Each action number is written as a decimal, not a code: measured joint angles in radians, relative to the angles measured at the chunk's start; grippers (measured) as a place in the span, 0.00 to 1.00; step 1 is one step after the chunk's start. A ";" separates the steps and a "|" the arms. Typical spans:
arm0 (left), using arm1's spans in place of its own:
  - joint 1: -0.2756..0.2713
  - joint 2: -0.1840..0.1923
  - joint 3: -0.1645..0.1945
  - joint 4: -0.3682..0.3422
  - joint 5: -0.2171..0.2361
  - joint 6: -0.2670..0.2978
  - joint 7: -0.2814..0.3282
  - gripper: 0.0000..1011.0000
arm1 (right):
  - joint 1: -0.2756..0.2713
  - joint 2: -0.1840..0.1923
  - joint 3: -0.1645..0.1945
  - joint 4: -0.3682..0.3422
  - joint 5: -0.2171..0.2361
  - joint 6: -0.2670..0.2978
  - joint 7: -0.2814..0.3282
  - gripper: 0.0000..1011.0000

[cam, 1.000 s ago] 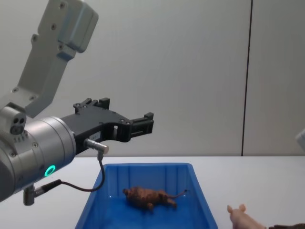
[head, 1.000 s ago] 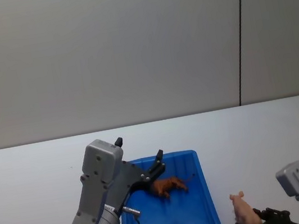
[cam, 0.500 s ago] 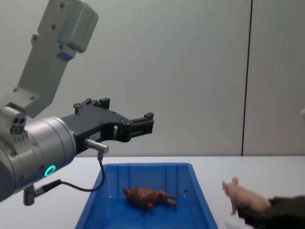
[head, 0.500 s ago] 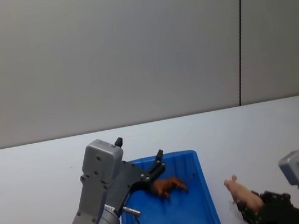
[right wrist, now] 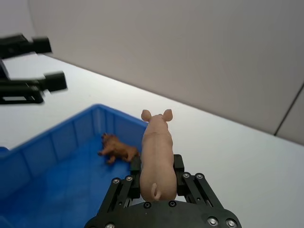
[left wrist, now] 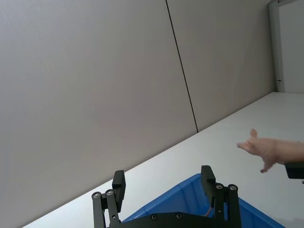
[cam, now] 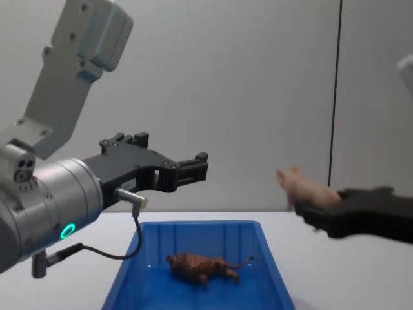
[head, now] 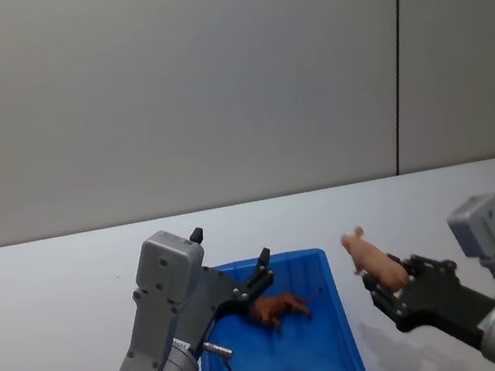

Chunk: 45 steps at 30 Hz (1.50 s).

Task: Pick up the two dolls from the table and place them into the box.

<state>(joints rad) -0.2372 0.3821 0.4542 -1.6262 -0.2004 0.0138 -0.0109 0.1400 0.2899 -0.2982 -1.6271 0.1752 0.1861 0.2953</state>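
The pale pink pig doll (head: 371,260) is up in the air, just right of the blue box (head: 351,338), with my right gripper (head: 382,281) shut on its rear half. From the right wrist, the pig (right wrist: 156,156) points its snout over the box wall (right wrist: 52,142). The brown lion doll (head: 278,309) lies on its side on the box floor near the far end, also seen in the chest view (cam: 200,266). My left gripper (left wrist: 162,176) hangs open and empty above the box's far left corner.
The white table (head: 48,292) stretches wide on both sides of the box. A grey wall with a dark vertical seam (head: 397,58) stands behind. A thin cable (cam: 119,252) hangs from my left wrist over the box's left rim.
My right gripper has lifted the pig from table height into the air and carried it left toward the box. The left arm and the lion have stayed put.
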 joint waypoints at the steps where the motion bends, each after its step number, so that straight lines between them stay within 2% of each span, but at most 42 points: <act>1: 0.000 0.000 0.000 0.000 0.000 0.000 0.000 0.99 | 0.012 -0.007 -0.002 0.000 -0.003 0.000 0.012 0.37; 7: 0.000 0.000 0.000 0.000 0.000 0.000 0.000 0.99 | 0.056 -0.035 -0.013 0.014 -0.010 0.016 0.057 0.37; 12: 0.000 0.000 0.000 0.000 0.000 0.000 0.000 0.99 | 0.103 -0.068 -0.026 0.054 -0.015 0.051 0.100 0.38; 15: 0.000 0.000 0.000 0.000 0.000 0.000 0.000 0.99 | 0.131 -0.090 -0.036 0.088 -0.017 0.071 0.120 0.41; 16: 0.000 0.000 0.000 0.000 0.000 0.000 0.000 0.99 | 0.137 -0.095 -0.038 0.097 -0.018 0.075 0.124 0.48; 18: 0.000 0.000 0.000 0.000 0.000 0.000 0.000 0.99 | 0.152 -0.107 -0.043 0.118 -0.020 0.083 0.132 0.53; 21: 0.000 0.000 0.000 0.000 0.000 0.000 0.000 0.99 | 0.179 -0.129 -0.054 0.162 -0.024 0.094 0.145 0.67; 24: 0.000 0.000 0.000 0.000 0.000 0.000 0.000 0.99 | 0.191 -0.138 -0.058 0.182 -0.026 0.099 0.151 0.73; 27: 0.000 0.000 0.000 0.000 0.000 0.000 0.000 0.99 | 0.204 -0.146 -0.060 0.205 -0.026 0.105 0.158 0.83; 29: 0.000 0.000 0.000 0.000 0.000 0.000 0.000 0.99 | 0.207 -0.147 -0.060 0.210 -0.026 0.106 0.159 0.87; 31: 0.000 0.000 0.000 0.000 0.000 0.000 0.000 0.99 | 0.209 -0.145 -0.057 0.214 -0.025 0.106 0.162 0.95; 34: 0.000 0.000 0.000 0.000 0.000 0.000 0.000 0.99 | 0.208 -0.139 -0.052 0.215 -0.022 0.104 0.164 0.99; 39: 0.000 0.000 0.000 0.000 0.000 0.000 0.000 0.99 | 0.189 -0.112 -0.037 0.198 -0.017 0.089 0.171 0.99; 45: 0.000 0.000 0.000 0.000 0.000 0.000 0.000 0.99 | 0.143 -0.062 -0.012 0.153 -0.003 0.060 0.181 0.99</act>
<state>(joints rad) -0.2372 0.3821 0.4542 -1.6262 -0.2004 0.0138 -0.0109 0.2830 0.2280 -0.3100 -1.4738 0.1721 0.2462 0.4762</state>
